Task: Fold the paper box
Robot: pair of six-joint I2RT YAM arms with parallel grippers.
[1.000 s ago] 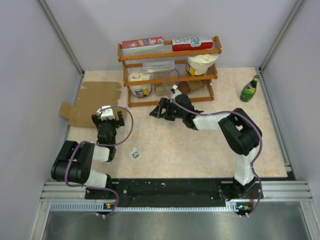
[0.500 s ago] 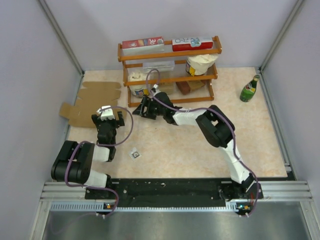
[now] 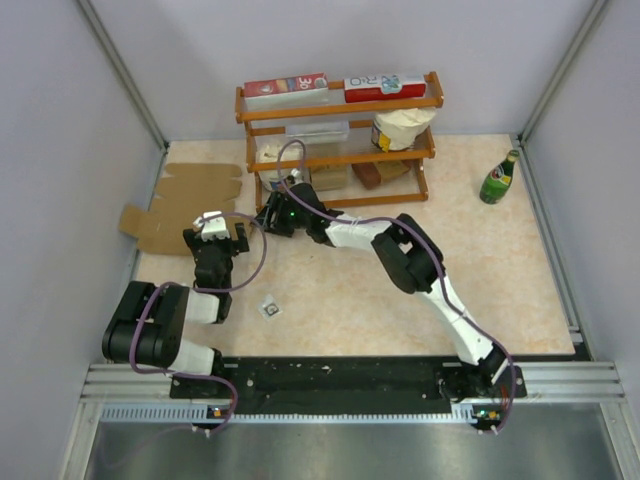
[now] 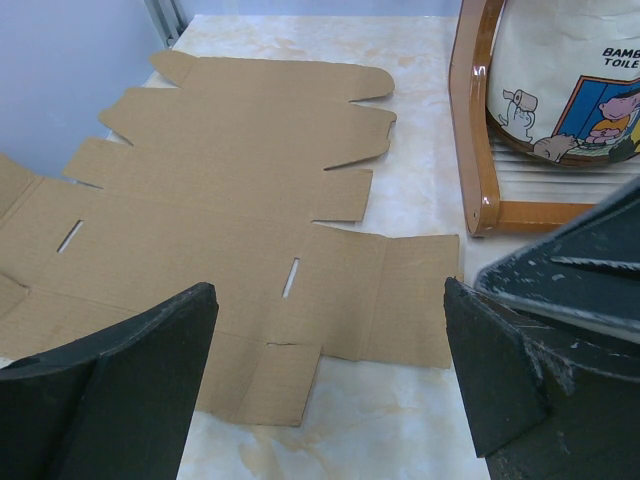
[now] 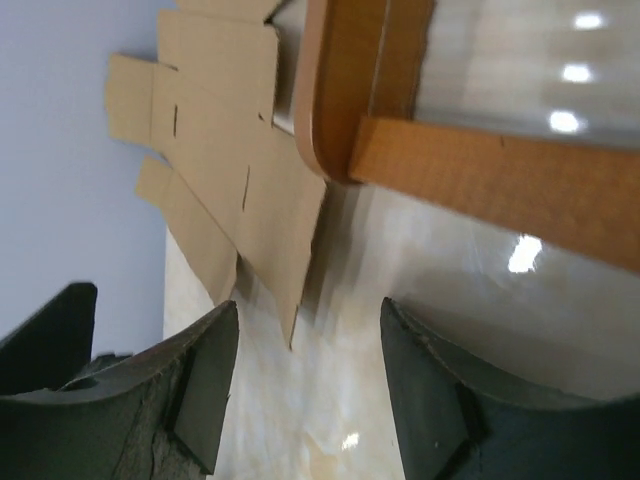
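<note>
The paper box (image 3: 185, 205) lies flat and unfolded, a brown die-cut sheet at the table's far left; its flaps and slots fill the left wrist view (image 4: 220, 200). My left gripper (image 3: 218, 235) hovers just off the sheet's near right corner, wide open with part of the sheet showing between its fingers (image 4: 325, 375). My right gripper (image 3: 270, 215) reaches in from the right, low beside the shelf's left foot. Its jaws (image 5: 310, 390) stand apart, and a corner of the sheet (image 5: 250, 190) points into the gap without touching either finger. The right gripper also shows at the edge of the left wrist view (image 4: 580, 260).
A wooden shelf (image 3: 335, 140) stands at the back with red-and-white cartons on top and bagged goods below; its left post (image 5: 335, 90) is close above my right gripper. A green bottle (image 3: 499, 178) stands far right. A small tag (image 3: 270, 309) lies on the table. Walls enclose the table.
My right arm has stretched left from in front of the shelf's middle to the sheet's right edge, and its jaws have narrowed. The left arm and the sheet have not moved.
</note>
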